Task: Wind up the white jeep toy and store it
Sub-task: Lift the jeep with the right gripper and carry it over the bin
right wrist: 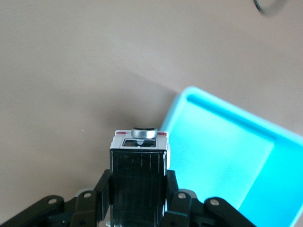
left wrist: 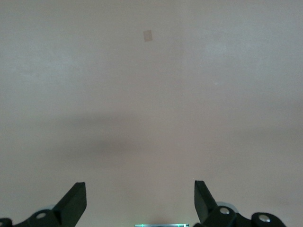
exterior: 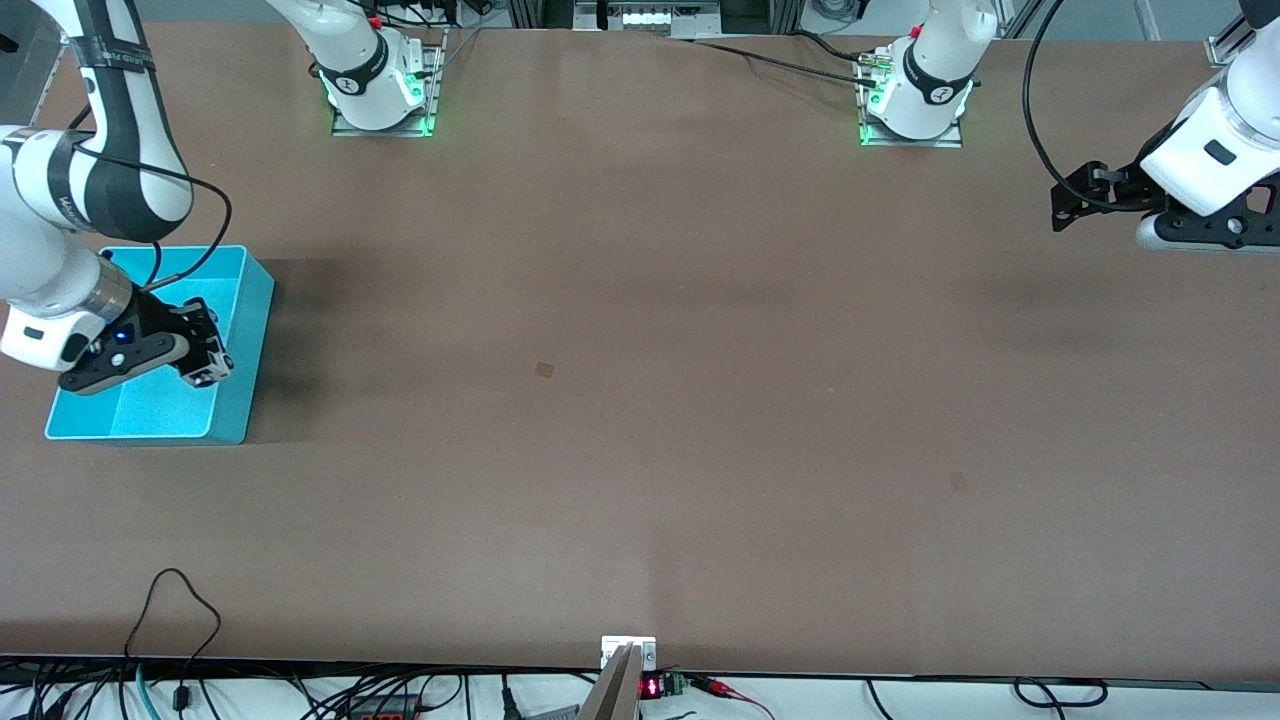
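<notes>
The brown desk fills nearly the whole front view, its surface bare across the middle apart from a small pale square patch near the centre, which also shows in the left wrist view; the two arm bases stand along the edge farthest from the front camera, each ringed with green light. A turquoise bin sits at the right arm's end of the desk, open-topped, its long side running toward the front camera; a soft shadow lies on the desk just beside it, toward the middle. The right arm reaches down over that bin, and the right gripper hangs above the bin's inner rim; its jaws are clenched on the white jeep toy, which the right wrist view shows pinched by its sides, black roof up, spare wheel on the end pointing away from the wrist, red tail lights at either corner, the toy over the bin's edge where desk and turquoise wall meet. The left arm waits at its own end of the desk; the left gripper hangs above bare surface, jaws released and wide, nothing between them.
</notes>
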Motion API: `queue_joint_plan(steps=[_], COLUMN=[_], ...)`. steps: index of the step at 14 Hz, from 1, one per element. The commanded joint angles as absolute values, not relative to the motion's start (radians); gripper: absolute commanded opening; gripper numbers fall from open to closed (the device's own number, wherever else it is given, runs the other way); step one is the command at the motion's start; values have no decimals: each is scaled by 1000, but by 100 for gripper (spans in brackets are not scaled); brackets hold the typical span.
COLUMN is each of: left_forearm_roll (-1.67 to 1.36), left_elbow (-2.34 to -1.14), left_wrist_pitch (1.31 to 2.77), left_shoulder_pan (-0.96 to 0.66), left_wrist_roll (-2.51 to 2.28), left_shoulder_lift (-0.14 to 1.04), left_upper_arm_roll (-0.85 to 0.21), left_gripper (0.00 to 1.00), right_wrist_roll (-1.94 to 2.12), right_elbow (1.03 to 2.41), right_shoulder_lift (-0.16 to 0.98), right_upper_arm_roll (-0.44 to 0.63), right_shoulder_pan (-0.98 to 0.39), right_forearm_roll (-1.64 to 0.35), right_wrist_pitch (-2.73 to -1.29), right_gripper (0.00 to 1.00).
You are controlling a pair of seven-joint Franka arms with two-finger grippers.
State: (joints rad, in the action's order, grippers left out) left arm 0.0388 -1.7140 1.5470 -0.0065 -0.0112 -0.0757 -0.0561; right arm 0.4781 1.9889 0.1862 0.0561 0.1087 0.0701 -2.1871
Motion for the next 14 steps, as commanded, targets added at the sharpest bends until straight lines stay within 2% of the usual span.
queue_joint_plan(steps=[1, 7, 12, 14], left_forearm_roll=[55, 55, 55, 55], left_elbow=[-1695, -1695, -1692, -1689], left_wrist_pitch=[1526, 1520, 1511, 1506], left_shoulder_pan=[-3, -3, -5, -5], left_wrist_roll=[5, 5, 5, 6], left_shoulder_lift=[-77, -77, -77, -77], left_upper_arm_roll=[-63, -63, -63, -63], left_gripper=[100, 100, 100, 100], right_wrist_roll=[365, 364, 379, 379], right_elbow=[2002, 2039, 2163, 2171], right_shoulder_lift=[166, 201, 256, 296], right_upper_arm_roll=[78, 81, 81, 80], right_shoulder_pan=[141, 270, 317, 327], right_forearm_roll=[84, 86, 86, 86], right_wrist_pitch=[-2146, -2186, -2408, -2437], right_gripper=[0, 0, 0, 0])
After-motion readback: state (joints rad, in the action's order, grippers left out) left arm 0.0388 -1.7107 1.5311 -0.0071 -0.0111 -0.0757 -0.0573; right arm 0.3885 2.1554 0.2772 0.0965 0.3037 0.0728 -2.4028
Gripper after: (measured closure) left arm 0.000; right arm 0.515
